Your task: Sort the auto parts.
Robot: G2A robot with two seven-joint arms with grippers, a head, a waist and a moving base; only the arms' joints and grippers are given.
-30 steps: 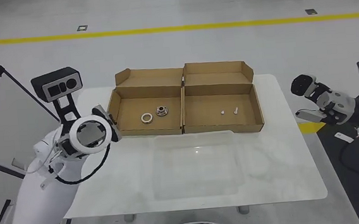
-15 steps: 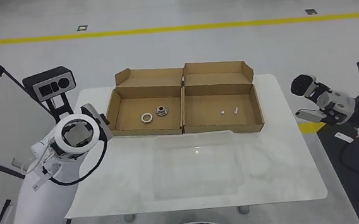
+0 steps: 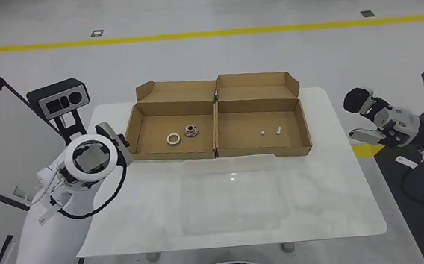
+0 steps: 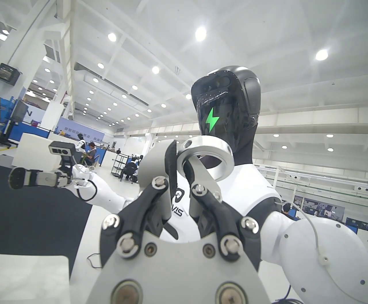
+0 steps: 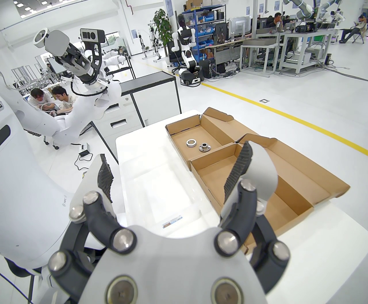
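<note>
Now: left gripper (image 4: pixel 179 162) pinches held ring (image 4: pixel 205 155), raised at left edge of table (image 3: pixel 322 198)

Bore faces up at top camera; I see one finger through it. Arm sits farther from left box (image 3: pixel 152 133) than a second ago. That box holds loose ring (image 3: pixel 173 138), flanged hub (image 3: pixel 190 130); right box (image 3: pixel 241 126) two small parts (image 3: pixel 278 130). Right gripper (image 5: pixel 175 161) spread, beyond table's right edge.
</note>
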